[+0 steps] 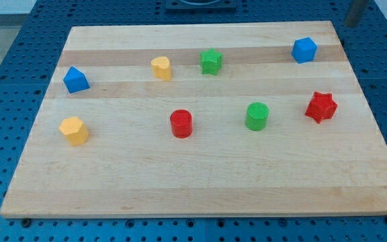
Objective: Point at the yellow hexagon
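The yellow hexagon (74, 130) sits at the desk's (200, 188) left edge; my tip is visible at the top right, off the board, and there is no claw whose state could be told. A second yellow block (161, 68) lies farther up and could be mistaken for the target.

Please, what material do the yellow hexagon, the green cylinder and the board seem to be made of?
The yellow hexagon looks like matte plastic: flat, even colour, no shine. The green cylinder also seems plastic, perhaps 3D-printed, since its top shows a fine ridged texture. The board appears to be pale wood with a smooth finish: grain lines and joined planks are visible. My tip shows at the top right, off the board.
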Tool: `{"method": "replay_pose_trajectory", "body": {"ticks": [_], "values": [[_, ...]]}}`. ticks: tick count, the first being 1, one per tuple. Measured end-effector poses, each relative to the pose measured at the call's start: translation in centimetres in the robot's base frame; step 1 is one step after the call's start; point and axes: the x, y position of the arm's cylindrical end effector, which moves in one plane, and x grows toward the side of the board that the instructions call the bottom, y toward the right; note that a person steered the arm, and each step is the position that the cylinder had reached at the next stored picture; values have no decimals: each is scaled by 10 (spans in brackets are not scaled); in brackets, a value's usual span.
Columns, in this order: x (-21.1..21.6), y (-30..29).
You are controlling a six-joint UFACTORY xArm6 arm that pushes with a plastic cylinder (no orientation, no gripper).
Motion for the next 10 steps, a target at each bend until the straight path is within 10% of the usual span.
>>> {"method": "replay_pose_trajectory", "body": {"ticks": [7, 10], "values": [[127, -49], [196, -232]]}}
